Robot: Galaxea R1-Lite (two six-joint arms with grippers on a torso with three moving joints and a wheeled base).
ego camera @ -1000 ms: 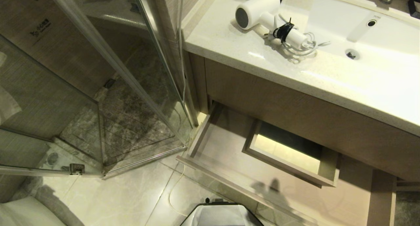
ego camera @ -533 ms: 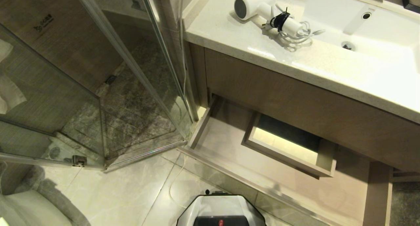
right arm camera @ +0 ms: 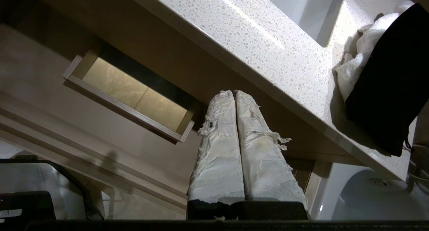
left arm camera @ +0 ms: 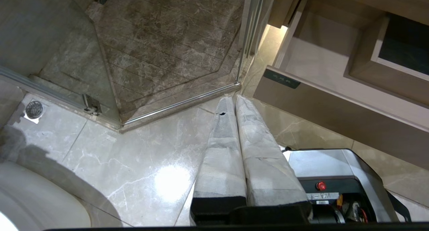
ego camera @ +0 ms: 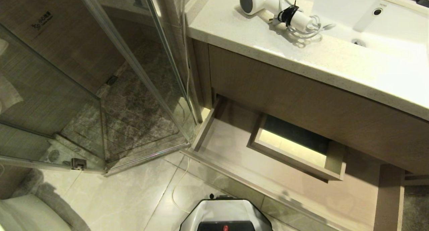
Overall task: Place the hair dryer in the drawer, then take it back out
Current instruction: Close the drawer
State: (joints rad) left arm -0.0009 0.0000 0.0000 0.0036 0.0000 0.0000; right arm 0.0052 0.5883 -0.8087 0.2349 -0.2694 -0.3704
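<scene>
Lying on counter: hair dryer (ego camera: 268,4), barrel cropped | drawer (ego camera: 234,150) out | both grippers' fingers (right arm camera: 234,130) together

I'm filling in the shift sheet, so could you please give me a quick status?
Left gripper and right gripper shut, empty. White hair dryer on speckled countertop. Light wood drawer open, nothing in the way.

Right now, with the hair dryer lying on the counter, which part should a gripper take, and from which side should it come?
Probably the white handle of the hair dryer, between the barrel and the black tie, taken from above. It lies flat on the counter, so fingers can straddle that narrow, straight part. The barrel looks too wide, and the bundled cord is loose.
</scene>
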